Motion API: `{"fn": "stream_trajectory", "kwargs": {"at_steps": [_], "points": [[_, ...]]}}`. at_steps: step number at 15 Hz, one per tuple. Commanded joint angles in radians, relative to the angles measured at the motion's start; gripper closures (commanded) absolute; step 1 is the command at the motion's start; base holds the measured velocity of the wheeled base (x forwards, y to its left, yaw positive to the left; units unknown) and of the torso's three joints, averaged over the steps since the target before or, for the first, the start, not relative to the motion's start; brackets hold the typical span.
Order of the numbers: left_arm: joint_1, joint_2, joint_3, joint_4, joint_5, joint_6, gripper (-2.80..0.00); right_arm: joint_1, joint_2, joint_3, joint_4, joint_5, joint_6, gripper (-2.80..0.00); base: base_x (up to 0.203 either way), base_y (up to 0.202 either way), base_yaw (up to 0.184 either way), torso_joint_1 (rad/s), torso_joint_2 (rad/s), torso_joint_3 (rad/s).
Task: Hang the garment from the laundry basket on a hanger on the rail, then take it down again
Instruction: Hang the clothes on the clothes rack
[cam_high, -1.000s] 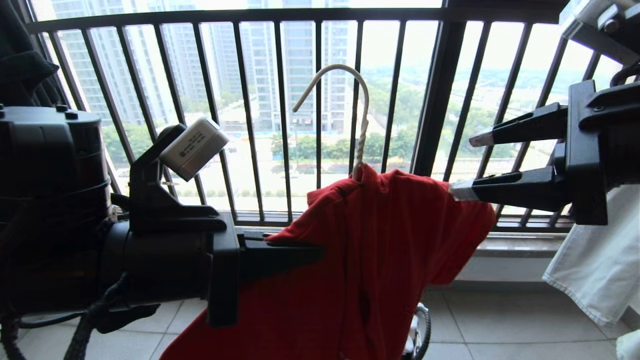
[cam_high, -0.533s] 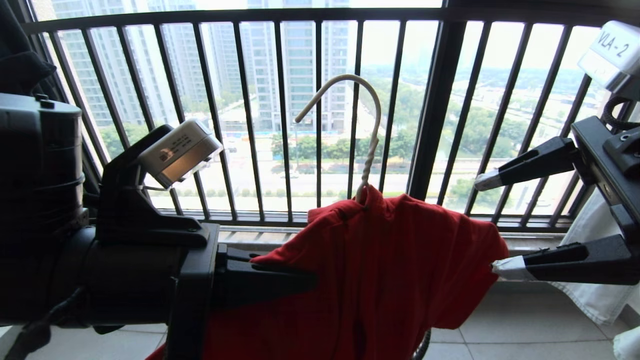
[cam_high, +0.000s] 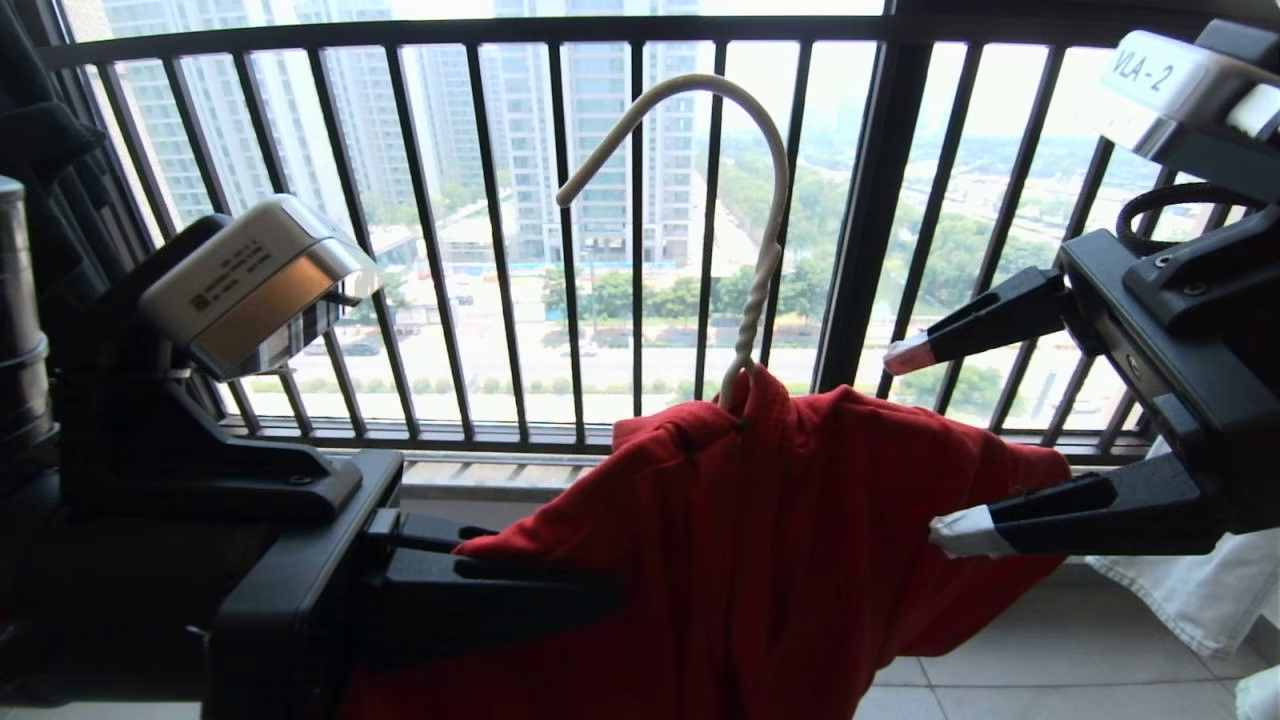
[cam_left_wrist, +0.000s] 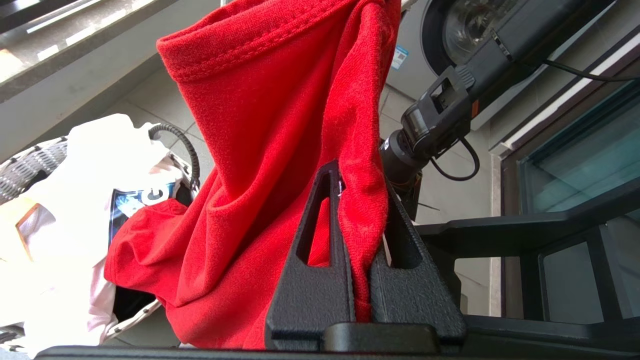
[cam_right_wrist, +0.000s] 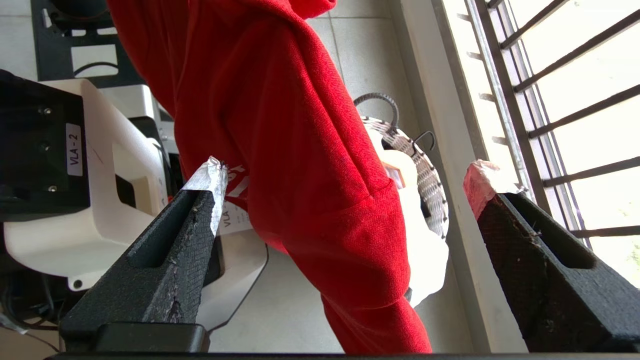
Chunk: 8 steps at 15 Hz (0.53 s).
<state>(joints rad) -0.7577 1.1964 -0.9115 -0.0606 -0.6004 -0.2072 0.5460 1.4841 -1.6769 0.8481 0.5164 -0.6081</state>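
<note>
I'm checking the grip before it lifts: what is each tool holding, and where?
The left tool pinches a fold of the red T-shirt. The right tool is open, holding nothing.

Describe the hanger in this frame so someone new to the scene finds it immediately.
Look at the black balcony railing across the head view. In front of its middle bars rises the off-white wire hanger, its twisted neck emerging from the red T-shirt. It is the only pale curved hook against straight dark bars.
</note>
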Motion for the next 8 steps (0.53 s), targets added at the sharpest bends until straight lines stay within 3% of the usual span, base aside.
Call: {"fn": "stream_trajectory", "kwargs": {"at_steps": [1, 3, 8], "points": [[-0.002, -0.019, 0.012, -0.005, -0.003, 0.023, 0.0, 0.007, 0.04, -0.017, 0.003, 0.014, -0.004, -2.8, 0.0, 0.0, 0.0, 0.0, 0.0, 0.0], [-0.002, -0.04, 0.037, -0.01, -0.005, 0.08, 0.0, 0.03, 0.062, -0.027, 0.002, 0.016, -0.003, -2.8, 0.0, 0.0, 0.0, 0.0, 0.0, 0.0], [-0.002, -0.054, 0.039, -0.013, -0.004, 0.081, 0.0, 0.086, 0.077, -0.028, -0.012, 0.027, 0.006, -2.8, 0.0, 0.0, 0.0, 0.0, 0.0, 0.0]]}}
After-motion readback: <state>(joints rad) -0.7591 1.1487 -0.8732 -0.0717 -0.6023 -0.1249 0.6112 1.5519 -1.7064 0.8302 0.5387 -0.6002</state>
